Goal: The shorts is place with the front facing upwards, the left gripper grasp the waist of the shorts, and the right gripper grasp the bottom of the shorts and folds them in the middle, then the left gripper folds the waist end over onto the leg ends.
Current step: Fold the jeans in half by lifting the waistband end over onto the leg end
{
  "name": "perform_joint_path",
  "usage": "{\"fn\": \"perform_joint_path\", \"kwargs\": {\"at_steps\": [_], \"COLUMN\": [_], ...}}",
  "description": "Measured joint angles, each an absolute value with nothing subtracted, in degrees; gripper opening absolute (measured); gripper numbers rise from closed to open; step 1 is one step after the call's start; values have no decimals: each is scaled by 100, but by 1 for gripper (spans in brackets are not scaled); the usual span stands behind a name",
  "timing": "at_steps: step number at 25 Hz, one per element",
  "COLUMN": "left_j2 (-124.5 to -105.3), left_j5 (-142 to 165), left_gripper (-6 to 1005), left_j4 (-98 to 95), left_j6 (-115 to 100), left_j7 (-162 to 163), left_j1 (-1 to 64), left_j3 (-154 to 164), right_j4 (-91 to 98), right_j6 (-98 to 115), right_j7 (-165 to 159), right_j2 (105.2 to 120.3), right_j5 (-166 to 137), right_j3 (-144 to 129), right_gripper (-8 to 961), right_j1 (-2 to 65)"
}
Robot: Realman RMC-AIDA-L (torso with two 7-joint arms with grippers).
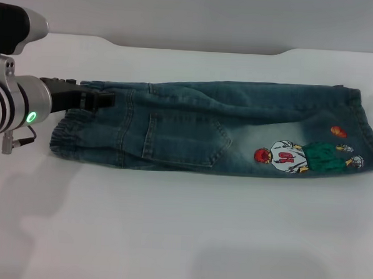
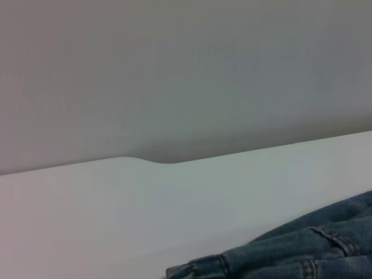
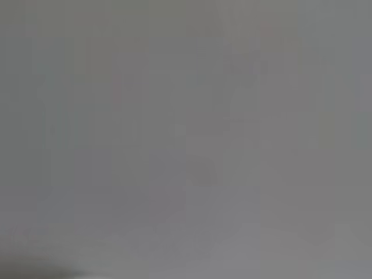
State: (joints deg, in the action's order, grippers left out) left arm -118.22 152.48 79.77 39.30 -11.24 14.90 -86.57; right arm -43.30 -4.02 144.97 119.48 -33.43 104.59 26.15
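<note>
**Left claw at the waistband of shorts folded lengthwise**

The left gripper (image 1: 101, 100) reaches in from the robot's left, its black fingers lying level at the upper corner of the gathered waistband (image 1: 67, 133). The fingertips touch or overlap the denim there; whether they are parted or pinched on cloth cannot be told. Behind the claw sits a silver ribbed wrist with a lit green ring (image 1: 31, 117), and above it a black upper segment.

Nothing stands between the claw and the cloth. The white table (image 1: 181, 239) around it is smooth and matt, with a shallow notch along its far edge, and a plain grey wall rises behind it.

The shorts (image 1: 193, 124) lie flat across the middle of the table, folded in half lengthwise into one long band. They are blue denim with visible seams and soft creases. The elastic waist is puckered into small ridges at the robot's left. A stitched back pocket (image 1: 183, 139) faces up near the middle, and a colourful cartoon figure print (image 1: 307, 157) sits near the leg ends (image 1: 368, 139) at the robot's right.

The left wrist view shows only a denim edge with a belt loop (image 2: 331, 238) on the table. The right gripper does not appear, and the right wrist view shows only featureless grey.
</note>
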Motion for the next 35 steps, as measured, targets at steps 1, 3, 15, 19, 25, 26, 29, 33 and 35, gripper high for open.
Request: {"fn": "perform_joint_path", "kwargs": {"at_steps": [1, 3, 15, 19, 25, 26, 29, 33, 35], "left_j2": [-11821, -11821, -11819, -11821, -11811, -11811, -11804, -11806, -11802], "left_j5": [15247, 15247, 15248, 15246, 15270, 15270, 15454, 15515, 15676], "left_gripper": [794, 793, 786, 784, 781, 780, 778, 776, 775], "left_j4": [7951, 7951, 7885, 7841, 7876, 7876, 8110, 8264, 8420], "left_j6": [3930, 3930, 3930, 3930, 4223, 4223, 4581, 4733, 5085], "left_j7": [-1124, -1124, -1085, -1082, -968, -968, -846, -800, -729], "left_j1": [1515, 1515, 1579, 1592, 1642, 1642, 1607, 1557, 1523], "left_j3": [-8657, -8657, -8642, -8600, -8652, -8652, -8827, -8891, -9015], "right_j4": [-4313, -4292, -2997, -2937, -2766, -2722, -2559, -2523, -2519], "right_j6": [-849, -1424, -4998, -5123, -5126, -5117, -5107, -5025, -4996], "right_j7": [14633, 14898, 16541, 16543, 16540, 16538, 16533, 16531, 16530], "right_j2": [11948, 11966, 11971, 11951, 11981, 11981, 11982, 11980, 11980], "right_j5": [-3338, -3309, -2863, -3081, -3177, -3098, -2696, -2585, -2582], "right_j3": [10474, 10459, 10508, 10464, 9912, 9807, 9466, 9319, 9308], "right_gripper": [-1, -1, 0, 0, 0, 0, 0, 0, 0], "right_j1": [2529, 2406, 2335, 2323, 2290, 2288, 2304, 2303, 2298]}}
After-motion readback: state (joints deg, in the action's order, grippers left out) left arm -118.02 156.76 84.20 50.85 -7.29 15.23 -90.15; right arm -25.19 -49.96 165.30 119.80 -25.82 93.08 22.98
